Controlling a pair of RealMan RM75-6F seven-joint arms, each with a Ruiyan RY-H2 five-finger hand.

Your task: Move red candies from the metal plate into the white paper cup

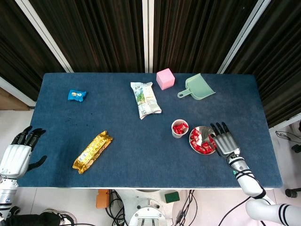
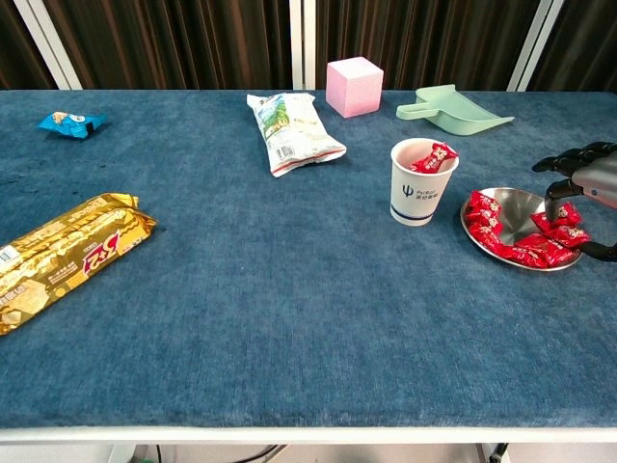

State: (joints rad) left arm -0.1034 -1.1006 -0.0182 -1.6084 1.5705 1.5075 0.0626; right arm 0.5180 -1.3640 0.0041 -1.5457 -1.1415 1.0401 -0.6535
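The metal plate (image 1: 203, 132) (image 2: 517, 204) lies right of centre with several red candies (image 1: 197, 141) (image 2: 509, 247) in it. Just to its left stands the white paper cup (image 1: 179, 128) (image 2: 417, 185), with red candies showing at its mouth. My right hand (image 1: 225, 141) (image 2: 584, 177) hangs over the plate's right edge, fingers spread and pointing forward. One fingertip touches a candy, and nothing is gripped. My left hand (image 1: 17, 152) rests open off the table's front left corner, seen only in the head view.
A pink cube (image 2: 354, 85) and a green dustpan (image 2: 453, 107) stand at the back. A white snack bag (image 2: 292, 130) lies left of the cup. A gold packet (image 2: 63, 253) and a small blue packet (image 2: 70, 122) lie on the left side.
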